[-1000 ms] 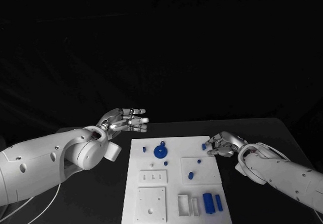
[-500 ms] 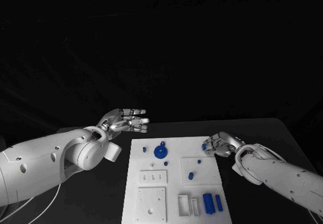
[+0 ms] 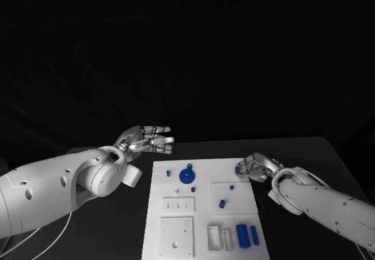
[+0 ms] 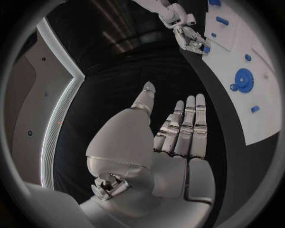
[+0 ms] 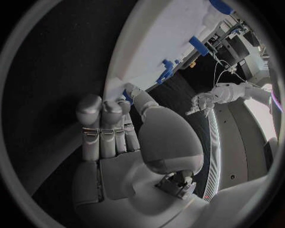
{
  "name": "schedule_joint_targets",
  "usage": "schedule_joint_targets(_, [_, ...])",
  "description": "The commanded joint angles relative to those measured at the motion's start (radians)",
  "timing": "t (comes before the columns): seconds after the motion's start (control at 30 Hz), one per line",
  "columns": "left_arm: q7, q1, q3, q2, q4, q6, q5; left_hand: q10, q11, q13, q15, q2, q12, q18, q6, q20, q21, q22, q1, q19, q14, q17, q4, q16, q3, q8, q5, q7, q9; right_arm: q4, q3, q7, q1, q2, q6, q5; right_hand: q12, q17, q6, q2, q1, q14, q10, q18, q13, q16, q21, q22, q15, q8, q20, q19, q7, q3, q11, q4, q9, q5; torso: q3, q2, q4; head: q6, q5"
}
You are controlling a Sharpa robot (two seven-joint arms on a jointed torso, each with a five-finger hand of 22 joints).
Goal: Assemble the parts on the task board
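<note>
Most of the job looks still ahead: on the white task board (image 3: 199, 212) in the lower middle of the frame, a blue gear (image 3: 187, 176), small pegs and a cluster of blue blocks (image 3: 246, 235) near the board's bottom right lie loose or only partly seated. The right hand (image 3: 253, 167) sits at the board's upper right edge, fingertips closing on a small blue part (image 3: 237, 170), though I cannot tell if it is truly held. The left hand (image 3: 146, 138) hovers empty with fingers apart above the board's upper left corner, with plenty of bare black table (image 3: 109, 235) either side.
</note>
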State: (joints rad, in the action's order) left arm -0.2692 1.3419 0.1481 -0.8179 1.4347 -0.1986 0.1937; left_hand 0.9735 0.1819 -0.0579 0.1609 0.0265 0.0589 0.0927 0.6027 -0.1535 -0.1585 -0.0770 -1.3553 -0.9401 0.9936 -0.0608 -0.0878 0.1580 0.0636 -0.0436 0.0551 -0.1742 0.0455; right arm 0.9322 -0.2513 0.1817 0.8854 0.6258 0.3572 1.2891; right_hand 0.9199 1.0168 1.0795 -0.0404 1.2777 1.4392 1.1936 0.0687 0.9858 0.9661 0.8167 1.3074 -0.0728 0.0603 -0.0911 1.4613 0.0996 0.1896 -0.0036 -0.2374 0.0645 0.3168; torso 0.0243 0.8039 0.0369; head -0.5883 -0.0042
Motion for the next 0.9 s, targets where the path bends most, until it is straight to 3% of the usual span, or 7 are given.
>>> schedule_joint_targets(0.03, [-0.004, 0.0, 0.0, 0.001, 0.003, 0.023, 0.006, 0.005, -0.001, -0.001, 0.002, 0.006, 0.004, -0.014, -0.004, 0.004, 0.004, 0.001, 0.0, -0.004, 0.005, -0.001, -0.004, -0.004, -0.001, -0.004, 0.004, -0.031, 0.001, -0.001, 0.002, -0.016, -0.005, -0.002, -0.022, 0.004, 0.005, 0.001, 0.01, 0.002, -0.003, 0.002, 0.002, -0.002, 0.001, 0.006, 0.004, 0.102, -0.005, 0.002, -0.007, 0.001, 0.0, 0.005, -0.007, -0.002, 0.001, -0.006, 0.0005, 0.0, 0.0003, 0.0, -0.001])
schedule_joint_targets(0.63, [0.001, 0.0, 0.0, 0.001, 0.002, 0.028, 0.007, 0.004, -0.001, -0.001, 0.003, 0.005, 0.004, -0.013, -0.007, 0.004, 0.005, 0.001, -0.002, -0.003, 0.004, -0.001, -0.005, -0.004, -0.002, -0.003, 0.004, -0.032, 0.001, 0.005, 0.002, -0.024, -0.005, -0.008, -0.023, 0.007, 0.003, 0.0, 0.005, 0.001, -0.005, 0.001, 0.002, -0.002, 0.001, 0.003, 0.002, 0.101, -0.005, 0.002, -0.007, 0.0, 0.0, 0.002, -0.006, -0.002, 0.001, -0.014, 0.0015, 0.0, -0.0012, -0.002, -0.001])
schedule_joint_targets(0.77, [0.002, 0.0, 0.0, 0.001, 0.002, 0.03, 0.007, 0.004, -0.001, -0.001, 0.003, 0.005, 0.004, -0.013, -0.007, 0.004, 0.005, 0.001, -0.002, -0.003, 0.004, -0.001, -0.005, -0.004, -0.002, -0.003, 0.004, -0.032, 0.001, 0.004, 0.002, -0.027, -0.005, -0.008, -0.021, 0.015, 0.004, 0.001, 0.023, 0.009, -0.004, 0.001, 0.002, -0.002, 0.003, 0.004, 0.002, 0.101, -0.005, 0.002, -0.007, 0.001, -0.002, 0.002, -0.007, 0.0, 0.001, -0.019, 0.0021, 0.0, -0.0009, -0.003, -0.001])
schedule_joint_targets(0.9, [0.003, 0.0, 0.0, 0.001, 0.002, 0.031, 0.007, 0.004, -0.001, -0.001, 0.003, 0.005, 0.004, -0.013, -0.007, 0.004, 0.005, 0.001, -0.002, -0.003, 0.004, -0.001, -0.005, -0.004, -0.002, -0.003, 0.004, -0.032, 0.001, 0.002, 0.002, -0.028, -0.005, -0.008, -0.017, 0.023, 0.004, 0.001, 0.046, 0.019, 0.0, 0.001, 0.0, -0.002, 0.003, 0.003, 0.002, 0.101, -0.007, 0.002, -0.008, 0.0, -0.008, 0.016, -0.01, -0.003, 0.002, -0.052, 0.002, 0.0, -0.0003, -0.003, 0.0])
